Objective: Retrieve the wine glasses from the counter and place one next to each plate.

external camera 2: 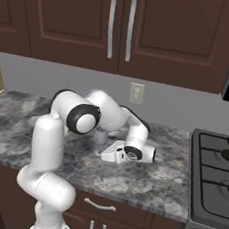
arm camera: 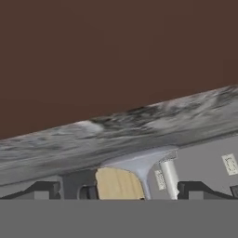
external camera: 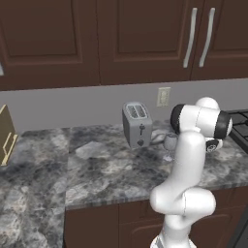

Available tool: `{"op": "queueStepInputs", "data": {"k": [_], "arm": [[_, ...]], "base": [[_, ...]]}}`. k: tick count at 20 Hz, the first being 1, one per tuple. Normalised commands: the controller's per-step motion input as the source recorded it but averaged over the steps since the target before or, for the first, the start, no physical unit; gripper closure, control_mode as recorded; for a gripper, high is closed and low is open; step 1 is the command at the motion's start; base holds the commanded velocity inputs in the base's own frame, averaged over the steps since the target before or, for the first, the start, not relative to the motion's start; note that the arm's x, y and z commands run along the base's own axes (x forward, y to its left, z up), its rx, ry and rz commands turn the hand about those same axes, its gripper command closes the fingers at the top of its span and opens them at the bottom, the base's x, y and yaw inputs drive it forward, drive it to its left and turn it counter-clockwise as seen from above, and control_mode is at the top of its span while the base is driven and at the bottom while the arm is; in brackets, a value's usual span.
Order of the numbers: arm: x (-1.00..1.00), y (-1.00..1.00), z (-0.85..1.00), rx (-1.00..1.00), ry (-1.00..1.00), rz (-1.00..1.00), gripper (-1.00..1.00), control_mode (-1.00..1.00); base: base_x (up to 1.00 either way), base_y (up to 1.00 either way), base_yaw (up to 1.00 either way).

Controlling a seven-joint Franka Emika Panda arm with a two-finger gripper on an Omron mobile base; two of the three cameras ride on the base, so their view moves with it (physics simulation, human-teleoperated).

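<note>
The arm was folded low over the counter (external camera: 111,169), its hand lying almost flat on the grey stone well away from the back wall. In the hand view the two dark fingertips (arm camera: 44,189) stood far apart at the bottom corners, so the gripper (arm camera: 119,190) was spread wide with nothing pinched in it. In that tilted view a pale, clear stem and flaring shape rose between the tips, which looked like one of the wine glasses (arm camera: 144,169), though only part of it showed and its bowl was cut off.

From the left side a wine glass (external camera: 169,144) stood on the counter just right of the silver toaster (external camera: 137,124), its right side hidden behind the white forearm. Something pale lay just behind it by the toaster; I could not tell whether that was a second glass. From the right side the glass was a faint shape (external camera 2: 101,135) tucked behind the elbow, close to the hand. A stove (external camera 2: 216,168) sat at the right end, cut by the frame, and a wooden block (external camera: 6,135) at the far left was only partly in sight
</note>
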Motion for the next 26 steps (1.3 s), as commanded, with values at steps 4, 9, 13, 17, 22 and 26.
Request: {"op": "queueStepInputs", "data": {"k": [4,9,13,17,22,26], "arm": [[0.0,0.24,-0.16,-0.06,0.03,0.0,-1.0,-1.0],[0.0,0.32,-0.14,-0.04,0.01,-0.01,-1.0,-1.0],[0.01,0.36,-0.14,0.0,0.0,-0.04,-1.0,-1.0],[0.07,0.26,-0.13,0.0,0.02,-0.05,-1.0,-1.0],[0.0,0.06,0.01,0.0,0.0,-0.05,1.0,-1.0],[-0.14,0.0,0.09,0.0,-0.01,0.0,1.0,-1.0]], "base": [[0.0,0.0,0.0],[0.0,0.0,0.0],[0.0,0.0,0.0],[0.0,0.0,0.0],[0.0,0.0,0.0],[0.0,0.0,0.0]]}}
